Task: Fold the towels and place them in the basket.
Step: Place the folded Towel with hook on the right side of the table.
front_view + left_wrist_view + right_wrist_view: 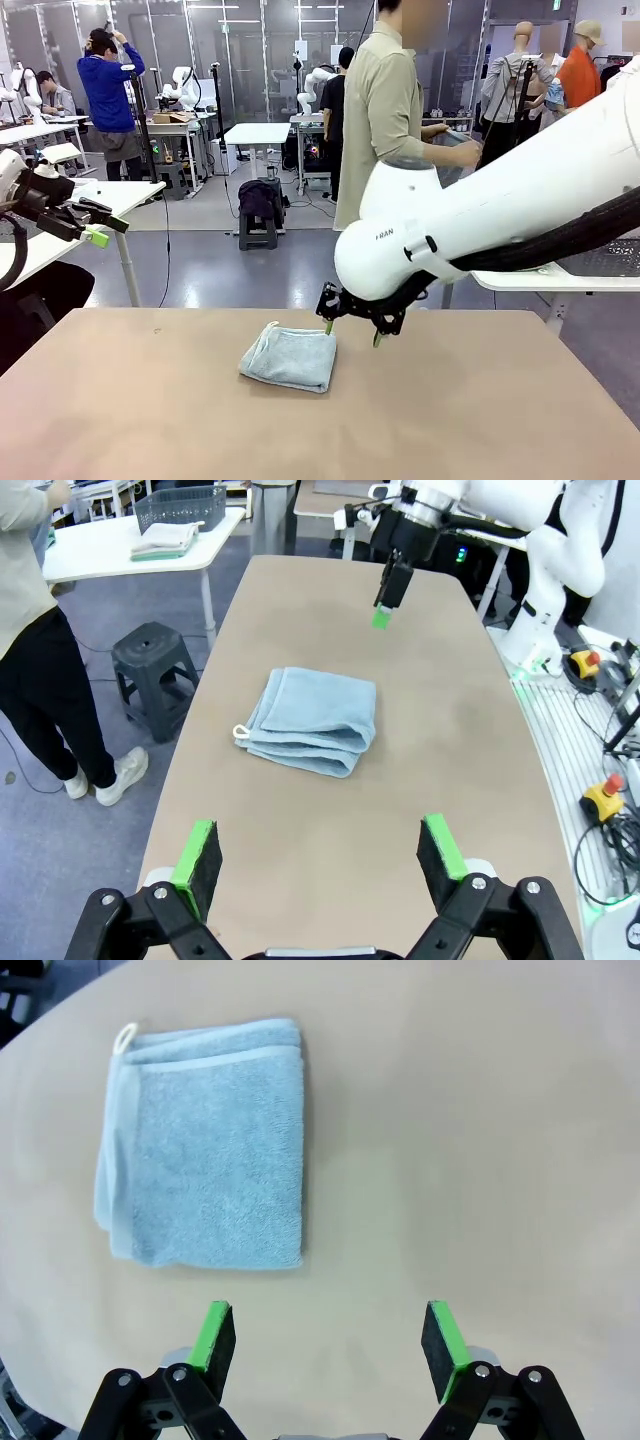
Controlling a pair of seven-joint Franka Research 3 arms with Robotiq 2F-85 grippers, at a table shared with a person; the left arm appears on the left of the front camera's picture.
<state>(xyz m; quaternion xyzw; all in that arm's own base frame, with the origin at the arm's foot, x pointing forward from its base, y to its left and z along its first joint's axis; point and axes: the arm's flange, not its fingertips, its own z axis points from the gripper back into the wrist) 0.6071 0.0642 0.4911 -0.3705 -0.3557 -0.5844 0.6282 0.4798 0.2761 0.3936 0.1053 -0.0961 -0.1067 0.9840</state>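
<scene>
Front view: folded towel (289,358) on the table (480,420), right jaws spread just beside.

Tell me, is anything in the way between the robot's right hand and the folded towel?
No, nothing visible is. The right hand hangs open above the table, a little way off from the folded towel and not touching it. Only bare tabletop lies between them.

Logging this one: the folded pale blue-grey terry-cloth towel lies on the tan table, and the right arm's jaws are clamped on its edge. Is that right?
Not quite. The jaws of the right gripper stand open beside the towel, apart from it, as the right wrist view shows. The towel does lie folded on the table.
</scene>
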